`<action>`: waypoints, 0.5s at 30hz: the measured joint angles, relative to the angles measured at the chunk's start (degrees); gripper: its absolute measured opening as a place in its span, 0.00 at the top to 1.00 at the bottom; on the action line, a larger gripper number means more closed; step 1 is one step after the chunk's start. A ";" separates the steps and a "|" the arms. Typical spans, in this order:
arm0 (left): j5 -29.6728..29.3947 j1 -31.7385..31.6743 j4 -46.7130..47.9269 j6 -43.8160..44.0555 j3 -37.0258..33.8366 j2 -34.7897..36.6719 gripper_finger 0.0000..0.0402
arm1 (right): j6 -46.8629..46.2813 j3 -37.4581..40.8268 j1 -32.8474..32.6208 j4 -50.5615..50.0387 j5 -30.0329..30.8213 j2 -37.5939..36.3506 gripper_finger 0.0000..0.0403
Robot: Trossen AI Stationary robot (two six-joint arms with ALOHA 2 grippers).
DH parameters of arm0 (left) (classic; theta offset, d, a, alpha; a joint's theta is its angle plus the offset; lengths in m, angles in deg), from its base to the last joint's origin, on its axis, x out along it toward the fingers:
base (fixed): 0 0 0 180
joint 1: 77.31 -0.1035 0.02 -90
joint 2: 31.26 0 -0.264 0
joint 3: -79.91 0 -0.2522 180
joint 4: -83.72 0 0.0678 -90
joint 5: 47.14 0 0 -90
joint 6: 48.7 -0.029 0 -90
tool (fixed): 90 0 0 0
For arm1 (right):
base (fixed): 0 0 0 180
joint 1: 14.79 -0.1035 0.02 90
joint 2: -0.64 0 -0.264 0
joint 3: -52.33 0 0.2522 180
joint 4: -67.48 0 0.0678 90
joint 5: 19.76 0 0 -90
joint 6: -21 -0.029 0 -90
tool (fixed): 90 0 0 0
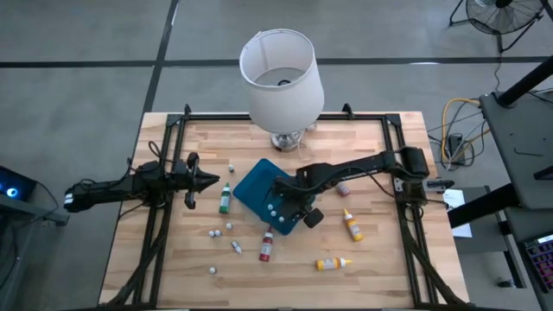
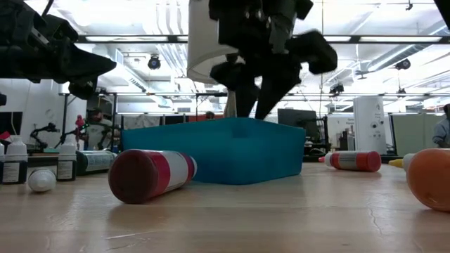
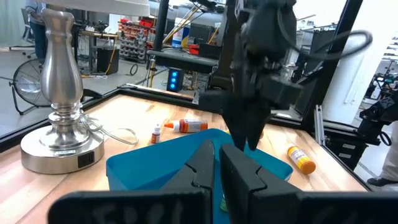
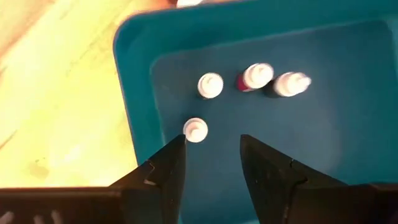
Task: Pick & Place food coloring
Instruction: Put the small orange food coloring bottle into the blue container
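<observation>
Grey tiled floor (image 1: 78,52); standing fan (image 1: 501,15) in corner; bright ceiling lights (image 2: 133,53); cluttered workshop.

Pale planked wooden table (image 1: 380,268), polished shiny metal lamp base (image 3: 59,124), smooth teal plastic tray (image 2: 232,151).

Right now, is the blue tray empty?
No. The blue tray holds four small bottles standing upright, white caps up, below the open right gripper.

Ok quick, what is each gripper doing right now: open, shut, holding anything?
Left gripper: shut, empty, parked at the table's left side.
Right gripper: open, empty, above the flat teal-blue rectangular tray, where four small white-capped bottles stand.
</observation>
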 joint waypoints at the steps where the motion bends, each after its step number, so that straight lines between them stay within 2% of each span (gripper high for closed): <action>1: 0.00 0.01 0.00 0.01 0.00 -0.01 1.00 | -0.33 0.01 0.22 -0.34 -0.02 -0.73 0.64; 15: -0.01 0.01 0.04 0.00 0.00 0.00 1.00 | -8.86 0.78 4.43 -3.76 -0.13 -7.99 0.67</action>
